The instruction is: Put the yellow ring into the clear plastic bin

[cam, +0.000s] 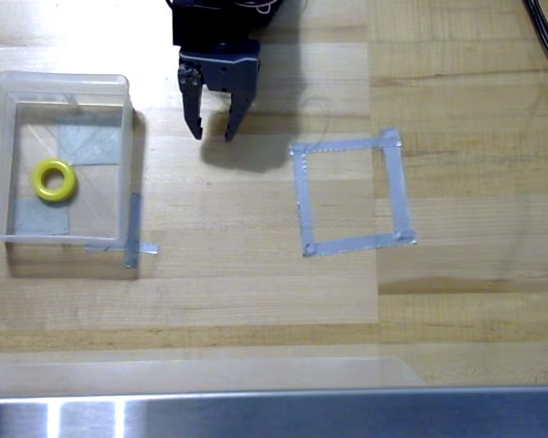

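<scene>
Overhead view | glossy yellow ring inside translucent square bin | black pincer open, empty

We take this for a workshop or lab bench. We see a butcher-block wooden worktop, a grey tape square marked on it, and a metal strip along its bottom edge.

Overhead view looks straight down on the table.
</scene>
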{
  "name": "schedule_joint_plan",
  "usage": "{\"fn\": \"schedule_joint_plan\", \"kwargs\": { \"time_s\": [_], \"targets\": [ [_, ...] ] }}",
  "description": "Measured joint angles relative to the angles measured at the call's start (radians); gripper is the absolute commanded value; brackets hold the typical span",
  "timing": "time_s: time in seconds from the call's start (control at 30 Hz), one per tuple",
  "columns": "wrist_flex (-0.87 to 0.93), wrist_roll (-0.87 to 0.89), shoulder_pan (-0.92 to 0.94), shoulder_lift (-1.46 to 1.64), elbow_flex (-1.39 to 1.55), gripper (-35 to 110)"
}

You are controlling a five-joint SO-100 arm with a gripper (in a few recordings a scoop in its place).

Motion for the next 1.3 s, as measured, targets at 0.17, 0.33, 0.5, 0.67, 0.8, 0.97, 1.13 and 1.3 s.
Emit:
{"fn": "schedule_joint_plan", "kwargs": {
  "time_s": [0.17,0.33,0.5,0.67,0.8,0.97,1.13,1.3],
  "targets": [
    [0.000,0.000,0.000,0.015,0.003,12],
    [0.000,0.000,0.012,0.015,0.017,12],
    [0.000,0.000,-0.008,0.015,0.017,12],
    [0.000,0.000,0.009,0.015,0.017,12],
    [0.000,0.000,0.011,0.015,0.017,12],
    [0.000,0.000,0.011,0.015,0.017,12],
    [0.000,0.000,0.011,0.015,0.017,12],
    [0.000,0.000,0.011,0.015,0.017,12]
  ]
}}
